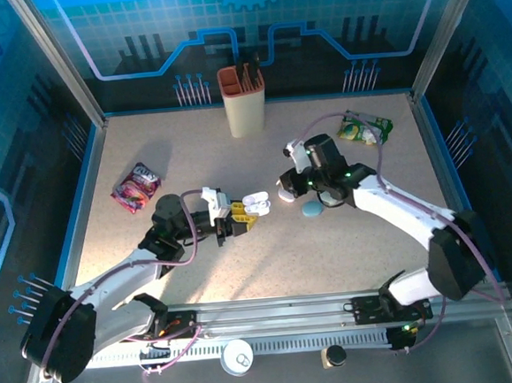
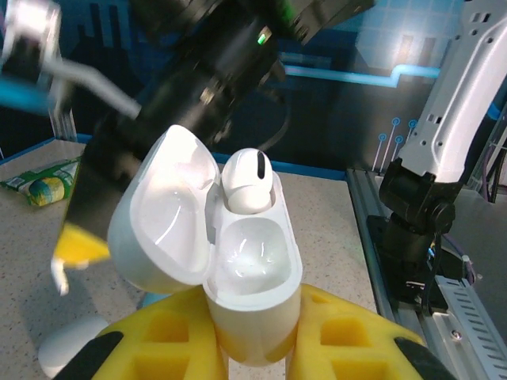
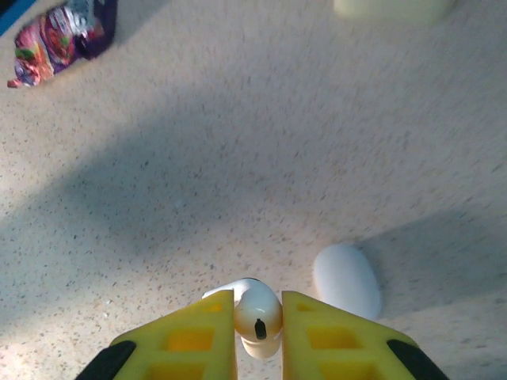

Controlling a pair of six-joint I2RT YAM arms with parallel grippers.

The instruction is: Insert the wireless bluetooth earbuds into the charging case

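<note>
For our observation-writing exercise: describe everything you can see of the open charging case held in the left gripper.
The charging case is a small, rounded, glossy white shell, plastic by its look. Its lid is hinged open, leaning left in the left wrist view. One white earbud with a dark oval mark stands in the far socket, head protruding; the near socket is empty. The left gripper clamps its lower body between yellow fingers.

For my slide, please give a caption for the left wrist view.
Left gripper holds the open white charging case, one earbud seated, the other slot empty.
</note>
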